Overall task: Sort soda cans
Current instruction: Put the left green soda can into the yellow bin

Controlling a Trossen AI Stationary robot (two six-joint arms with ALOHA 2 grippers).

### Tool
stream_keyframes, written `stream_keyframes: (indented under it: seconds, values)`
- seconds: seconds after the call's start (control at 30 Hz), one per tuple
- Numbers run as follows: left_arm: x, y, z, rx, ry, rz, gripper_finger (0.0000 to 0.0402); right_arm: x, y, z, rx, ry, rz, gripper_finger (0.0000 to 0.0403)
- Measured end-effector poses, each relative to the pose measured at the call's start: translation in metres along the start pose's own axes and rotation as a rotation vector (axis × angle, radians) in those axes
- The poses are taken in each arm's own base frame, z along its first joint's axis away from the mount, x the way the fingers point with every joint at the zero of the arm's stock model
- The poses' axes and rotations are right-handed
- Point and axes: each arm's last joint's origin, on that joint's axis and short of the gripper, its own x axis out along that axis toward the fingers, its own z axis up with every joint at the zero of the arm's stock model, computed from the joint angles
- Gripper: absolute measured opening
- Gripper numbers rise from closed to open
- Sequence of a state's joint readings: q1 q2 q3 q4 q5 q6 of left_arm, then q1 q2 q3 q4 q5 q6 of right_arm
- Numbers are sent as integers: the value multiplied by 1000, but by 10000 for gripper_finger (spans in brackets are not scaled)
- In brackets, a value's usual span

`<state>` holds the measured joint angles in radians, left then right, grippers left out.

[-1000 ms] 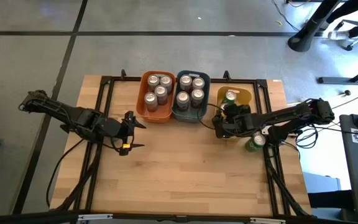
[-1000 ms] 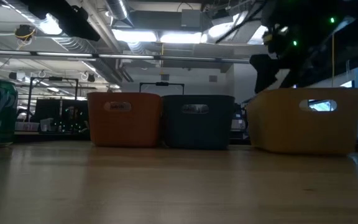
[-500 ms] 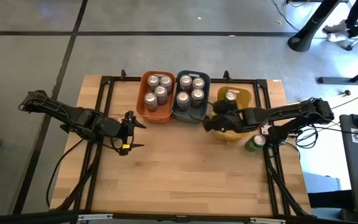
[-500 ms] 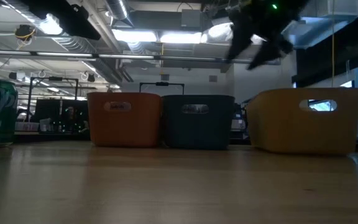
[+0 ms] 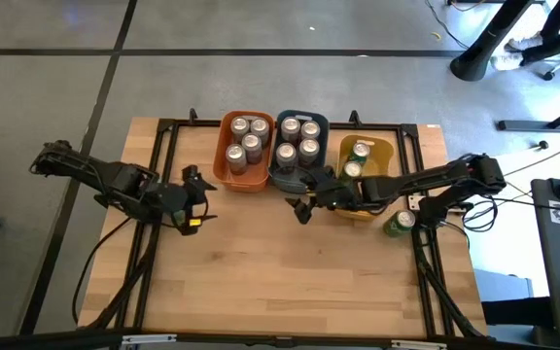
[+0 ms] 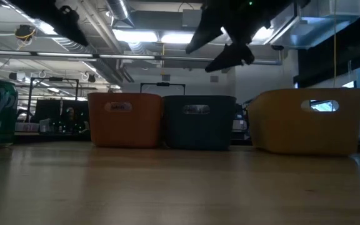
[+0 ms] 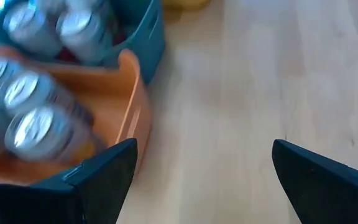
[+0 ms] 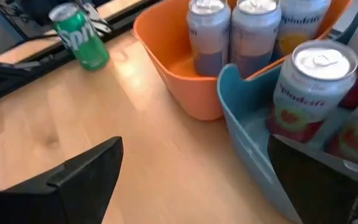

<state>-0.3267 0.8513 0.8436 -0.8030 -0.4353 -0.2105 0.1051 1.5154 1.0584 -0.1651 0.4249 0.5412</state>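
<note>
The small cylindrical metal soda cans with silver tops are grouped by kind: four stand in the orange plastic bin [image 5: 245,152], four in the grey-blue plastic bin [image 5: 298,148], and two green ones [image 5: 355,160] in the yellow plastic bin [image 5: 385,151], which suggests one bin per kind. Two green cans remain loose: one [image 5: 399,223] on the table behind the right gripper [image 5: 302,197], by its arm, and one [image 8: 81,37] far ahead of it, near the left arm.

The right gripper hangs empty with fingers spread wide, just in front of the grey-blue bin. The left gripper [image 5: 194,198], also wide and empty, hovers beside the orange bin.

The far green can reads "Sprite"; the nearest grey-blue-bin can [image 8: 314,93] reads "Spindrift".
</note>
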Motion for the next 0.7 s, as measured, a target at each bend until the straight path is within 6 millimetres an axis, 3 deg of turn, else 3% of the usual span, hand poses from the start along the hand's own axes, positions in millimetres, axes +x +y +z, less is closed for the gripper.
stream_keyframes:
  seconds: [0.23,0.4,0.7]
  values:
    - [-23,13,-12,-57,224,55,361,14,1,-10,-8,27,-28,395]
    - [-30,17,-28,-145,404,32,361,20,2,-12,-4,13,-39,399]
    - [-35,22,-46,-124,600,97,361,20,3,-10,18,-8,-31,399]
